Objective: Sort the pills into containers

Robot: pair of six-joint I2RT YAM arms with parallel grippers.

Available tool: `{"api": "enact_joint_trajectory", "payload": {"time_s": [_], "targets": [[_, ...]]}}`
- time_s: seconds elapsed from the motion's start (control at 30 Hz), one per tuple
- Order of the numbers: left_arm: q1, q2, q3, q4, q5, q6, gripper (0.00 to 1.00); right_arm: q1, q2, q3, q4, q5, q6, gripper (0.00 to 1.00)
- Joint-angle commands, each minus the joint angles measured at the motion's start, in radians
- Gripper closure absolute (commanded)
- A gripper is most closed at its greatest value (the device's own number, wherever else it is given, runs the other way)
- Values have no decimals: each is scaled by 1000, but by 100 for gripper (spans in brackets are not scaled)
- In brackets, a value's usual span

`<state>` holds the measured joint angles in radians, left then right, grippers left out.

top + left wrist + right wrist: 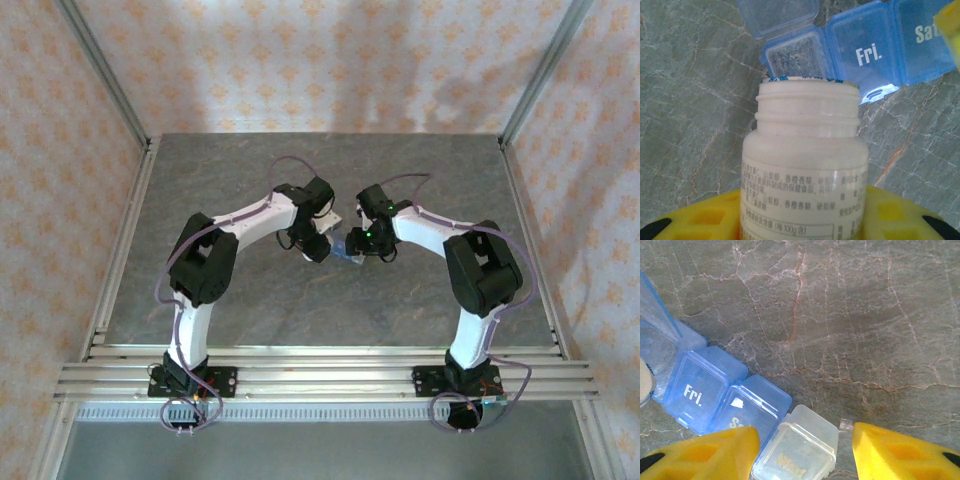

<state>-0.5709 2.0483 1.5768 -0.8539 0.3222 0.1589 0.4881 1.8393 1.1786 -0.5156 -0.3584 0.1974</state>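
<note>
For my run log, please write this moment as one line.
left fingers: holding open white bottle | bottle mouth: by open compartment of blue pill box | right fingers: apart, astride clear end compartment

A grey table [420,300] with pale, marble-like veining sits inside a frame of aluminium rails [330,365], with walls [330,60] in a cream-and-orange floral print on three sides. In the left wrist view, a white plastic bottle [807,150] appears close up with its cap off (threaded neck bare, a scrap of blue-and-white seal at the rim). Its label carries rows of small dark characters.
</note>
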Motion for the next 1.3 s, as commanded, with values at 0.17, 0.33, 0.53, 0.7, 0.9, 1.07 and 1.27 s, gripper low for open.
{"api": "enact_joint_trajectory", "payload": {"time_s": [0.17, 0.33, 0.53, 0.7, 0.9, 1.07, 1.27], "targets": [[-12, 31, 54, -85, -53, 9, 100, 4, 61, -19, -27, 56, 2, 46], [-17, 43, 75, -103, -50, 11, 100, 4, 60, -19, -27, 55, 2, 46], [-20, 58, 91, -114, -56, 11, 100, 5, 64, -19, -24, 53, 3, 46], [-20, 76, 113, -131, -63, 8, 100, 5, 63, -20, -24, 52, 3, 46], [-21, 95, 150, -167, -79, 0, 100, 5, 65, -21, -22, 50, 5, 46], [-24, 121, 192, -213, -97, 2, 100, 5, 64, -23, -21, 50, 4, 46], [-26, 142, 228, -248, -107, 4, 100, 6, 64, -25, -24, 53, 4, 46]]}}
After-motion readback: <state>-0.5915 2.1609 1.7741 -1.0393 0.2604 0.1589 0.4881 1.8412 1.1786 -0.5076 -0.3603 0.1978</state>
